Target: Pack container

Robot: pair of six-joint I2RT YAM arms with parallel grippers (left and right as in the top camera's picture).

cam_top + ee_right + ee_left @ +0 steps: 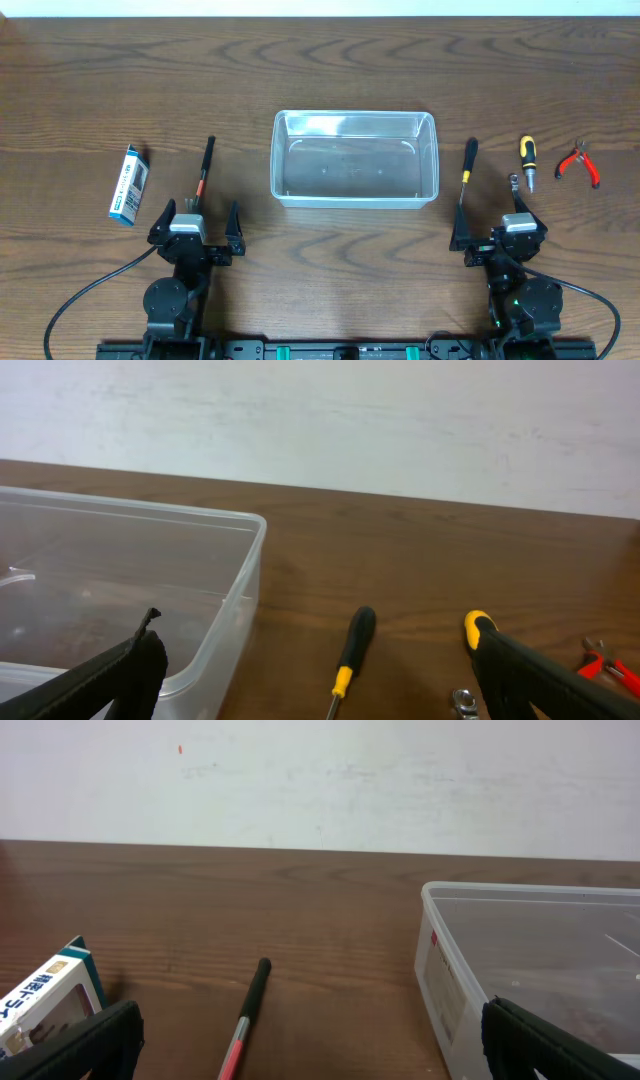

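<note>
You have not packed anything yet. The container (355, 160) sits in the middle of the table (320, 60), and it is empty. Left of the container lie a small box (128, 184) and a thin red and black tool (203, 172). Right of the container lie a long screwdriver (466, 170), a short screwdriver (527, 160) and red pliers (579, 164). Your left gripper (197, 226) and right gripper (498, 237) sit below the container's near corners. Their fingers are spread wide and hold nothing. It looks like all the packing is left to do.
</note>
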